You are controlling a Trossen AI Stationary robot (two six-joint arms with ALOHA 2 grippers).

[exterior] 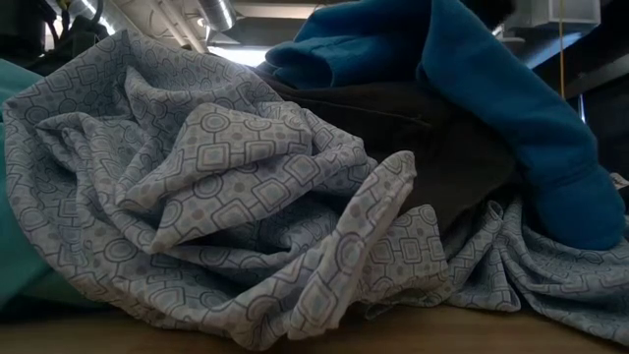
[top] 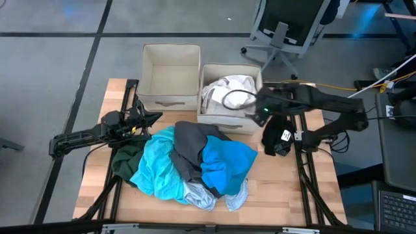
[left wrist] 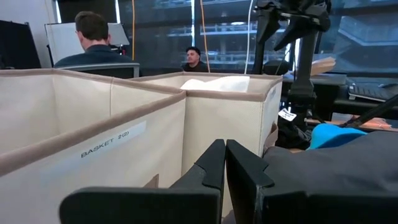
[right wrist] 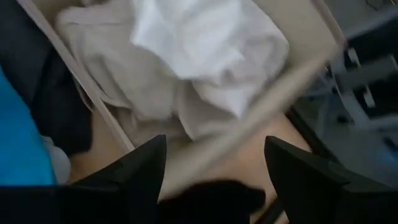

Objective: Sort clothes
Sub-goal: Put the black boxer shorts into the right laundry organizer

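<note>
Hovering over the right-hand fabric box point(top: 229, 96), right gripper point(right wrist: 214, 165) with jaws wide, holding nothing; white garment point(top: 229, 90) lies inside that box. Remaining clothes pile point(top: 192, 162) sits on the worktop point(top: 286, 188) just in front of that box: bright blue, dark grey, turquoise, dark green, patterned pale blue-grey. Left gripper point(left wrist: 224, 163) pinched closed, empty, beside the pile, facing the boxes.

On my screens I log: two beige fabric boxes point(top: 170, 75), one holding white cloth point(top: 229, 91); a pile with a bright blue garment point(top: 227, 166), a turquoise garment point(top: 156, 170), a dark grey garment point(top: 190, 148) and a dark green garment point(top: 127, 156); a pale blue-grey fabric point(exterior: 246, 216) printed with small squares and circles; a light wooden desk point(top: 286, 195); both arms black.
</note>
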